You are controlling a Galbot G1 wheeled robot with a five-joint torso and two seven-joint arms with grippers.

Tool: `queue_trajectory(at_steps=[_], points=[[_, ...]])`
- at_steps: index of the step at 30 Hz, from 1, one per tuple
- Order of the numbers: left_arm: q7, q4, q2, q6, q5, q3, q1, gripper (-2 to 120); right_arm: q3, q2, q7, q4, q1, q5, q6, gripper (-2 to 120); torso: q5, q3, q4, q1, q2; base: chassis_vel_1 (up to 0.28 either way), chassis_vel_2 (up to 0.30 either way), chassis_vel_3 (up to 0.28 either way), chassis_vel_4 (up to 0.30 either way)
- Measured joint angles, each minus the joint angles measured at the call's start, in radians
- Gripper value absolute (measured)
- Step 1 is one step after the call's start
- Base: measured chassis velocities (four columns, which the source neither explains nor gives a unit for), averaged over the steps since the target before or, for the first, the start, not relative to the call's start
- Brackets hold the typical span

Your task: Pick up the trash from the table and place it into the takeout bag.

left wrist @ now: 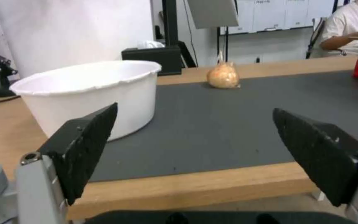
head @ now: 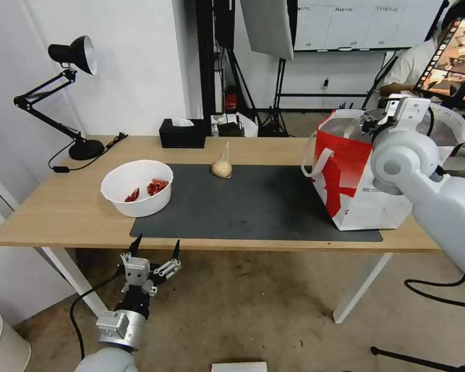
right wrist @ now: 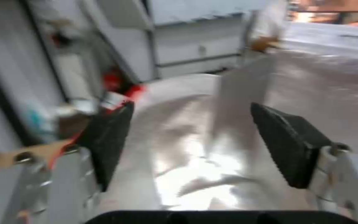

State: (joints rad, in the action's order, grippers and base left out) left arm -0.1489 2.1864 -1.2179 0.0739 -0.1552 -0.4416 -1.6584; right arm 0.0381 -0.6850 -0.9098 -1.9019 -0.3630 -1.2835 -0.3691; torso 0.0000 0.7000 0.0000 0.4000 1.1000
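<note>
We find the right gripper (right wrist: 191, 137) spread and empty over the takeout bag (head: 354, 186), foil lining beneath it. The left gripper (head: 155, 247) waits agape before the table (head: 62, 217) edge, white bowl (head: 137, 187) and knotted bag (head: 222, 168) beyond; the takeout bag's contents are blurred.

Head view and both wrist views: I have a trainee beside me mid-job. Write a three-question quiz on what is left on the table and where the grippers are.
1. True or false: the left gripper is shut on the white bowl.
2. Which trash item lies on the dark mat nearest the tissue box? A) small knotted bag B) clear tray C) crumpled tissue
3. Fill in: the right gripper hangs open over the foil lining of the ____.

Key
1. False: it is open, before the table edge, apart from the bowl.
2. A.
3. takeout bag.
</note>
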Motion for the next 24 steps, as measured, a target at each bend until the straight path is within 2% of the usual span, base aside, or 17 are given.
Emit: queue_trajectory(at_steps=[2, 3, 5, 7, 9, 10, 13, 15, 17, 18, 21, 22, 24], points=[[0.000, 0.005, -0.001, 0.000, -0.001, 0.001, 0.003, 100, -0.045, 0.019, 0.122, -0.053, -0.070, 0.033, 0.076, 88, 0.0000, 0.000, 0.0002, 0.000, 0.000, 0.000, 0.000, 0.000, 0.000], [0.000, 0.005, -0.001, 0.000, -0.001, 0.001, 0.003, 100, -0.045, 0.019, 0.122, -0.053, -0.070, 0.033, 0.076, 88, 0.0000, 0.000, 0.0002, 0.000, 0.000, 0.000, 0.000, 0.000, 0.000], [0.000, 0.009, -0.006, 0.000, -0.001, 0.004, 0.011, 100, -0.112, 0.053, 0.285, -0.132, -0.196, 0.112, 0.156, 97, 0.0000, 0.000, -0.0001, 0.000, 0.000, 0.000, 0.000, 0.000, 0.000], [0.000, 0.010, -0.008, 0.000, -0.001, 0.004, 0.013, 100, -0.129, 0.063, 0.319, -0.157, -0.236, 0.138, 0.174, 99, 0.0001, 0.000, -0.0002, 0.000, 0.000, 0.000, 0.000, 0.000, 0.000], [0.002, 0.017, -0.026, 0.008, 0.004, -0.011, -0.004, 100, -0.164, 0.075, 0.391, -0.232, -0.364, 0.201, 0.213, 100, -0.0002, 0.000, -0.0008, 0.000, 0.000, 0.000, 0.000, 0.000, 0.000], [0.002, 0.017, -0.026, 0.008, 0.004, -0.011, -0.004, 100, -0.164, 0.075, 0.391, -0.232, -0.364, 0.201, 0.213, 100, -0.0002, 0.000, -0.0008, 0.000, 0.000, 0.000, 0.000, 0.000, 0.000], [0.001, 0.038, -0.070, 0.031, 0.027, -0.055, -0.065, 100, -0.195, 0.041, 0.486, -0.290, -0.531, 0.309, 0.239, 100, 0.0000, 0.000, 0.0012, 0.000, 0.000, 0.000, 0.000, 0.000, 0.000], [0.001, 0.040, -0.073, 0.033, 0.029, -0.058, -0.070, 100, -0.203, 0.035, 0.502, -0.296, -0.558, 0.328, 0.246, 100, 0.0000, 0.000, 0.0014, 0.000, 0.000, 0.000, 0.000, 0.000, 0.000], [0.001, 0.042, -0.081, 0.037, 0.034, -0.067, -0.080, 100, -0.298, -0.032, 0.618, -0.324, -0.833, 0.484, 0.306, 100, -0.0002, 0.000, 0.0000, 0.000, 0.000, 0.000, 0.000, 0.000, 0.000], [0.001, 0.042, -0.081, 0.037, 0.034, -0.067, -0.080, 100, -0.298, -0.032, 0.618, -0.324, -0.833, 0.484, 0.306, 100, -0.0002, 0.000, 0.0000, 0.000, 0.000, 0.000, 0.000, 0.000, 0.000], [0.003, 0.033, -0.081, 0.038, 0.039, -0.066, -0.082, 100, -0.375, -0.129, 0.700, -0.315, -1.087, 0.646, 0.391, 100, -0.0001, 0.000, -0.0007, 0.000, 0.000, 0.000, 0.000, 0.000, 0.000], [0.003, 0.033, -0.081, 0.038, 0.039, -0.066, -0.082, 100, -0.375, -0.129, 0.700, -0.315, -1.087, 0.646, 0.391, 100, -0.0001, 0.000, -0.0007, 0.000, 0.000, 0.000, 0.000, 0.000, 0.000], [0.003, 0.026, -0.081, 0.038, 0.044, -0.065, -0.085, 100, -0.387, -0.185, 0.712, -0.300, -1.199, 0.733, 0.430, 100, 0.0000, 0.000, -0.0005, 0.000, 0.000, 0.000, 0.000, 0.000, 0.000]])
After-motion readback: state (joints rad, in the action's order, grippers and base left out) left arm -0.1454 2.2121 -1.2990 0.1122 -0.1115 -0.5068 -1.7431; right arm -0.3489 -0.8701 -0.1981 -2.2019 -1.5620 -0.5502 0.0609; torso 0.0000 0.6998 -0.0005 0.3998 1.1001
